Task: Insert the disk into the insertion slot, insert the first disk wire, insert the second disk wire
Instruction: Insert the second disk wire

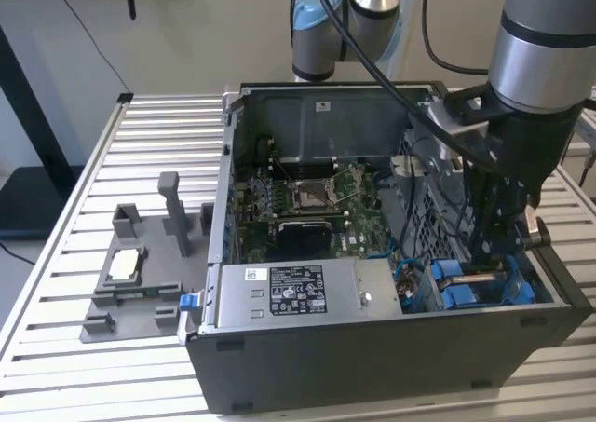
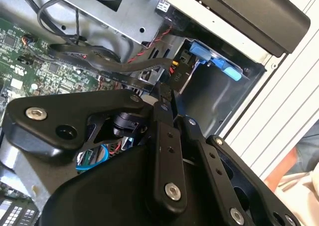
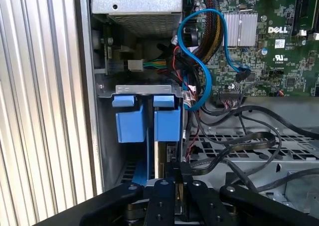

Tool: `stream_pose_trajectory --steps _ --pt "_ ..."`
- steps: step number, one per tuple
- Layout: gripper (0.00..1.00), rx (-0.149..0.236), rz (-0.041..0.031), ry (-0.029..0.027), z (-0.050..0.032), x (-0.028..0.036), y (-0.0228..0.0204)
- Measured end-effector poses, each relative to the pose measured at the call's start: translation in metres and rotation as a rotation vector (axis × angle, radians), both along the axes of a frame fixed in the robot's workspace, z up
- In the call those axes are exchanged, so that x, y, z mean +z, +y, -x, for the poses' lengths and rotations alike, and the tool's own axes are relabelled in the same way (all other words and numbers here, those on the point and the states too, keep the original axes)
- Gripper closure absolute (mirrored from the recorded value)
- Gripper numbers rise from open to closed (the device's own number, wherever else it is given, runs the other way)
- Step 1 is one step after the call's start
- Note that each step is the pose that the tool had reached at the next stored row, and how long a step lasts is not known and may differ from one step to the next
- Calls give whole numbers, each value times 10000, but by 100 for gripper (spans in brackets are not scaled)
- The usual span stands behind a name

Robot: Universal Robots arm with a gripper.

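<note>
**Gripper Low in a Tight Corner of the Computer Case**

Gripper [image 1: 500,245] hangs down inside the open computer case [image 1: 372,366], right over the blue drive bay. In the first wrist view its black fingers [image 3: 164,196] sit pressed close together on a thin upright edge that runs up toward the blue carrier tabs [image 3: 144,121]. That looks like the disk [image 3: 160,156] standing on its edge, but I cannot tell for sure that the fingers pinch it. The insertion slot [image 3: 144,90] sits just ahead of the fingers, with a grey metal lip over the blue tabs.

Room is tight here. The case wall is just beside the gripper on one side. A blue cable [image 3: 199,61] and black wires [image 3: 239,141] loop near the other side, over the perforated metal. The green board [image 1: 317,198] lies farther in, with more open room above it.
</note>
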State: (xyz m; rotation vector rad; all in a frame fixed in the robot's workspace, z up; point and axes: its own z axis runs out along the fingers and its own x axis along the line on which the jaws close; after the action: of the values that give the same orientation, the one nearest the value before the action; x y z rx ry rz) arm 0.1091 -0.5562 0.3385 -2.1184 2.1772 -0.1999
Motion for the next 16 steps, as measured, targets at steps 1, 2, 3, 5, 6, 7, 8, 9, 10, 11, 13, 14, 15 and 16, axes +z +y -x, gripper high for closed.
stream_pose_trajectory --steps 1,2,3,5,6,7,8,9,10,11,13,14,15,16 --pt "84 0 0 0 0 -8 -1" --pt "84 -1 1 1 0 -16 -3" --pt "84 -1 5 0 0 -23 -5" --pt "84 -1 9 0 0 -33 -10" --pt "84 -1 8 0 0 -34 -10" --pt "84 -1 7 1 0 -35 -10" --pt "84 -1 5 1 0 -36 -10" --pt "84 -1 3 1 0 -37 -10" --pt "84 -1 3 1 0 -37 -10" --pt "84 -1 3 1 0 -37 -10" --pt "84 0 3 2 0 -37 -10" --pt "84 -1 3 2 0 -37 -10" --pt "84 -1 3 2 0 -37 -10" --pt "84 -1 4 2 0 -37 -10"
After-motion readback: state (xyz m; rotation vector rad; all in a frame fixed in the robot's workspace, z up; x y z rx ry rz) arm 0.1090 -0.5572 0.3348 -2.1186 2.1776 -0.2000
